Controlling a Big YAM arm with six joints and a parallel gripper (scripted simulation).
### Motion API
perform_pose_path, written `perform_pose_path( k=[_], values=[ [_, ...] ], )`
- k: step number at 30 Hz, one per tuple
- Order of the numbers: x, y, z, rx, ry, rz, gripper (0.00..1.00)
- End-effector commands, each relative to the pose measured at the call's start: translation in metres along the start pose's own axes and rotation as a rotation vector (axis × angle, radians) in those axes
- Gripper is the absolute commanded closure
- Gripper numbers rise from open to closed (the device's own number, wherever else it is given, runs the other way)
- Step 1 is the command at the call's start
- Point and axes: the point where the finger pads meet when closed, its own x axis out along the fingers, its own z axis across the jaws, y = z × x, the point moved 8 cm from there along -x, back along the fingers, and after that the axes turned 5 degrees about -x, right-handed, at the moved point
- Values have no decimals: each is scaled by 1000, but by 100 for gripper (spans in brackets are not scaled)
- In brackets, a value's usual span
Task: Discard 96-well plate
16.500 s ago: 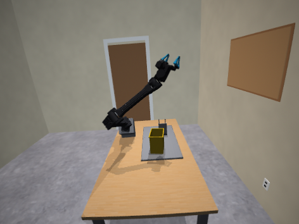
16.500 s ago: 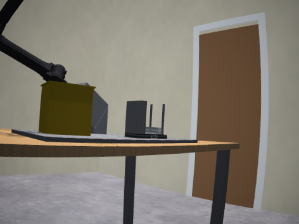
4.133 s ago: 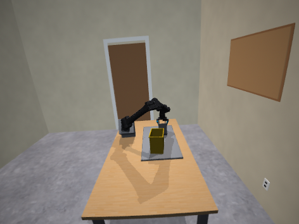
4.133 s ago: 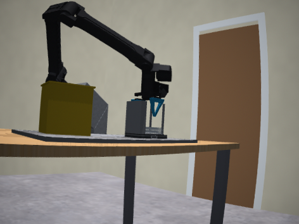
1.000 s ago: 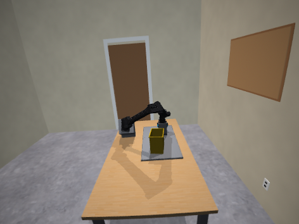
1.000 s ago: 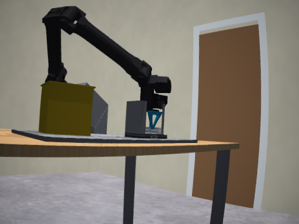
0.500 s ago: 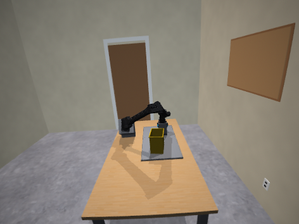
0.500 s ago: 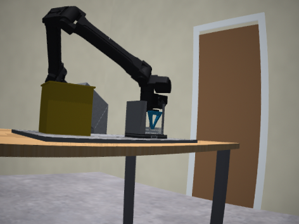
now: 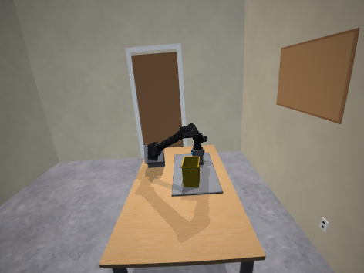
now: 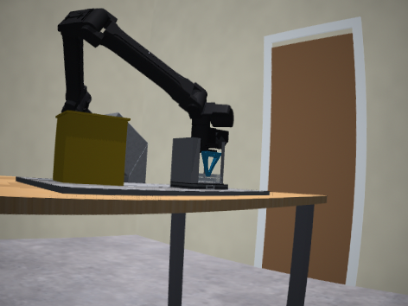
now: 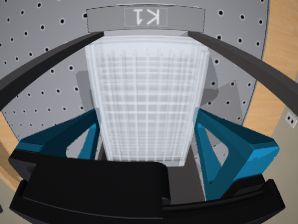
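Observation:
In the wrist view the upper 96-well plate (image 11: 147,103), clear white with a fine grid of wells, lies on the stack rack K1 (image 11: 147,18), whose label reads upside down at the top. My gripper (image 11: 147,113) reaches straight down over the rack, its blue-tipped fingers on the plate's two long sides, shut on it. In the exterior view the gripper (image 10: 211,163) stands inside the grey rack (image 10: 190,162). The lower plate is hidden under the upper one. The yellow plastics bin W1 (image 9: 190,170) stands upright in front of the rack, also seen in the exterior view (image 10: 89,148).
Rack and bin stand on a grey perforated mat at the far end of a wooden table. The arm's base (image 9: 155,156) sits at the table's back left. A door (image 9: 158,100) is behind.

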Motion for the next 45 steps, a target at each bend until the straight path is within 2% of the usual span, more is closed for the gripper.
perform_pose_path(
  k=[1, 25, 29, 31, 45],
  values=[
    [10, 1, 1, 1, -11, 6, 100],
    [10, 1, 1, 1, -11, 6, 100],
    [1, 7, -5, 25, -9, 5, 100],
    [-23, 1, -13, 24, 40, -4, 100],
    [-44, 0, -16, 29, 42, -10, 100]
  ],
)
